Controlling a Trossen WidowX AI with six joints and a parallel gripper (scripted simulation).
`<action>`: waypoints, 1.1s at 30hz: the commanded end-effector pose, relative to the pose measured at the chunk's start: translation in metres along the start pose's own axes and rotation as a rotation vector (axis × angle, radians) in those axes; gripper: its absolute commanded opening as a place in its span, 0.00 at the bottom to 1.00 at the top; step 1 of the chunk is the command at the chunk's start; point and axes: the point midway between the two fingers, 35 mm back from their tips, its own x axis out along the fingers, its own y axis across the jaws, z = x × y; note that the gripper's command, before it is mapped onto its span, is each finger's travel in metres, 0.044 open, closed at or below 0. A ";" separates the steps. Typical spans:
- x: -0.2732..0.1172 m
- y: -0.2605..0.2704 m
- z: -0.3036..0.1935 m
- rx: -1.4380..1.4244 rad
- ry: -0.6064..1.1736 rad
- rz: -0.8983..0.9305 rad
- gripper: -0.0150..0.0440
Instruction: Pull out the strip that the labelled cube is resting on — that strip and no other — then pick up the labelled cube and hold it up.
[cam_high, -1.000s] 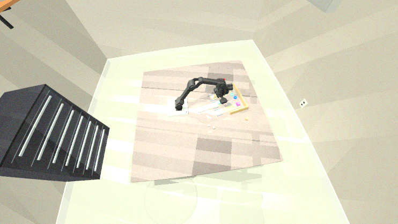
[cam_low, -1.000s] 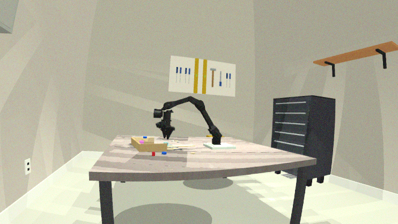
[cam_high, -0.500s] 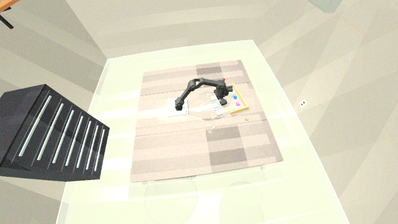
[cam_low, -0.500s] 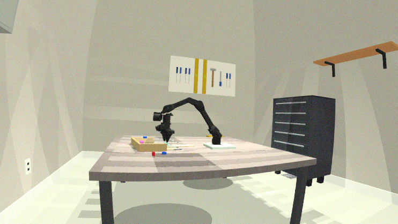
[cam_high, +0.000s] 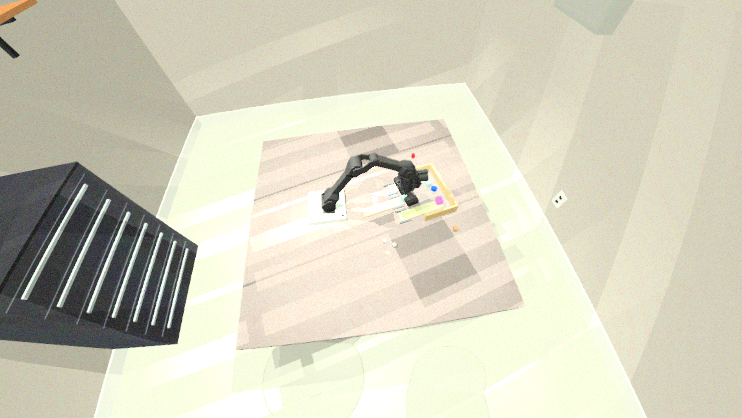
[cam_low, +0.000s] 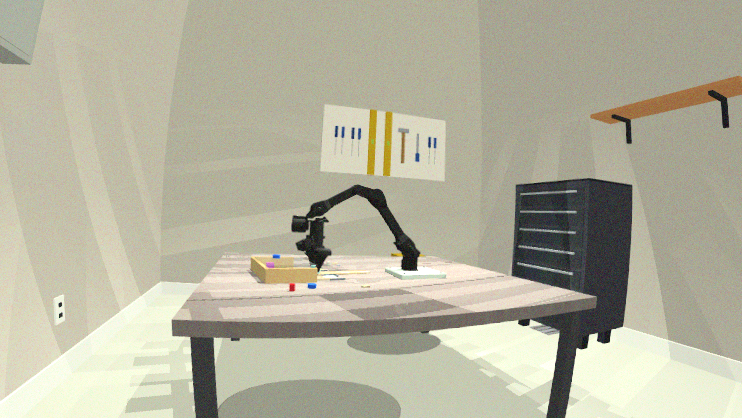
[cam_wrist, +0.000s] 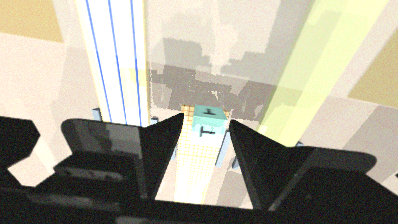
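The labelled cube (cam_wrist: 209, 120), teal with a dark T-like mark on its top and near faces, sits on the far end of a strip with a yellow grid (cam_wrist: 195, 167) in the wrist view. A white strip with blue lines (cam_wrist: 117, 60) lies to its left and a yellow-green strip (cam_wrist: 310, 65) (cam_high: 417, 211) to its right. My gripper (cam_wrist: 206, 120) (cam_low: 318, 268) is partly open and points down, low over the table. Its fingertips stand on either side of the cube, with a narrow gap on each side. The arm largely hides the cube in the top and exterior views.
A low wooden-walled tray (cam_high: 450, 194) (cam_low: 290, 274) stands beyond the strips, with a magenta block (cam_high: 439, 200) and a blue block (cam_high: 434, 188) within. A red piece (cam_high: 413, 155) (cam_low: 292, 287) and an orange piece (cam_high: 455, 228) lie outside it. Small blue-grey guides (cam_wrist: 223, 149) stand beside the strips.
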 end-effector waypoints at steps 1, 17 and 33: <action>0.004 0.000 -0.002 0.004 0.008 -0.001 0.68; 0.000 0.001 -0.003 0.000 0.003 0.001 0.25; -0.040 0.014 -0.058 0.004 0.012 0.000 0.25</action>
